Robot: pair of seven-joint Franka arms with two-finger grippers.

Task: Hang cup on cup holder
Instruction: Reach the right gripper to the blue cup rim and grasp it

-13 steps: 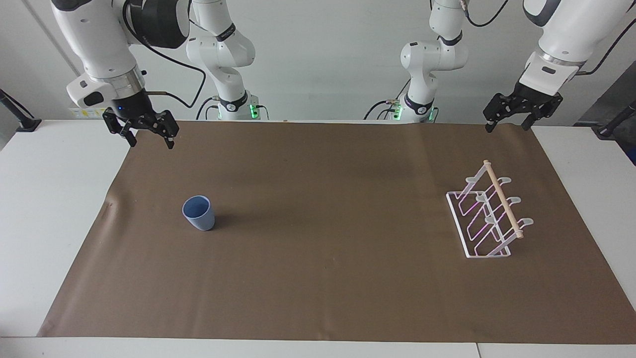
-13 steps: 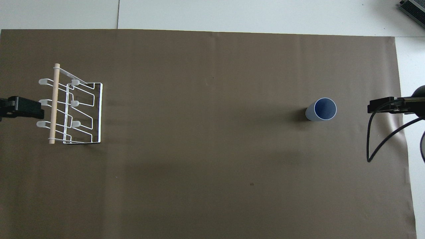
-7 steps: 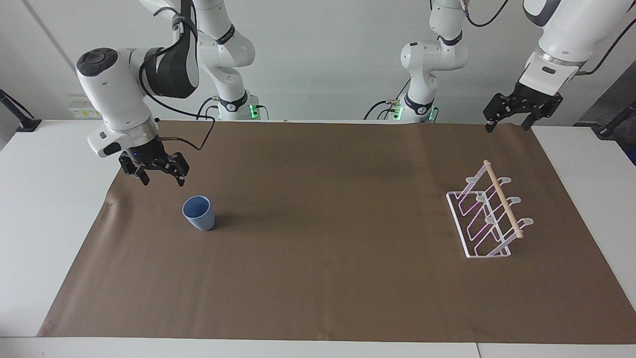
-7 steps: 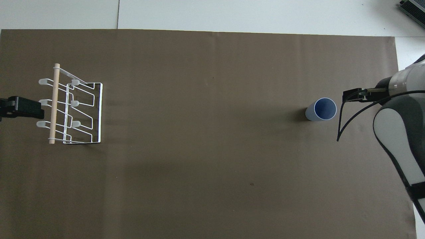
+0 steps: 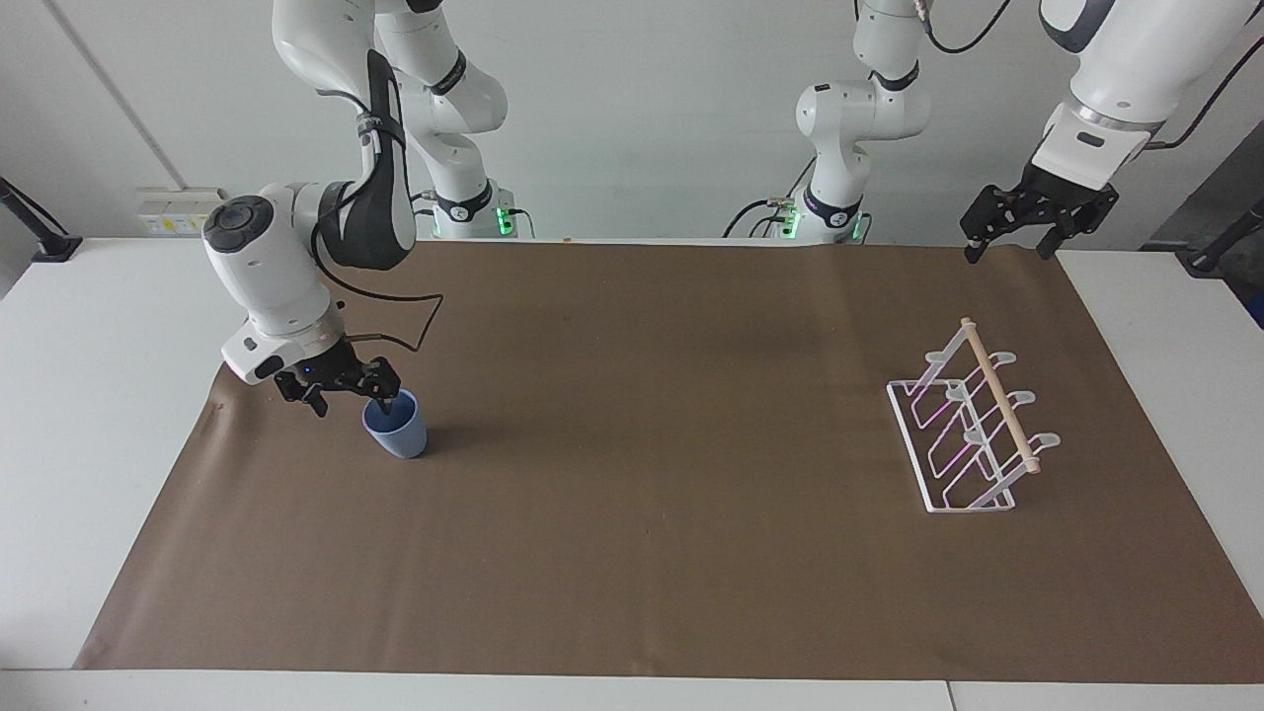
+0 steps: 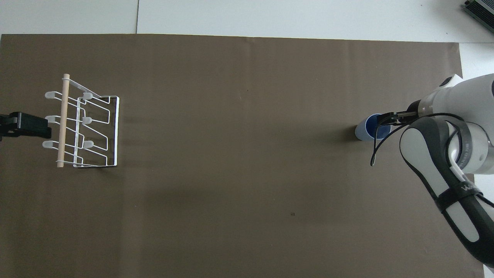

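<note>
The light-blue cup (image 5: 399, 435) stands upright on the brown mat toward the right arm's end of the table; it also shows in the overhead view (image 6: 364, 131). My right gripper (image 5: 353, 398) is open and low at the cup's rim, with one finger (image 5: 386, 398) at the rim's edge and the other outside it; in the overhead view the right gripper (image 6: 387, 119) covers part of the cup's mouth. The white wire cup holder (image 5: 973, 427) with a wooden dowel stands empty toward the left arm's end (image 6: 83, 127). My left gripper (image 5: 1012, 242) (image 6: 24, 125) waits open, raised beside the holder.
A brown paper mat (image 5: 642, 474) covers most of the white table (image 5: 99, 395). A black cable (image 5: 400, 296) loops from the right wrist above the mat. The arm bases (image 5: 464, 212) stand at the table's robot end.
My right arm has swung down from its raised spot by the mat's corner to the cup, its gripper now at the rim. The cup, the holder and the left arm have not moved.
</note>
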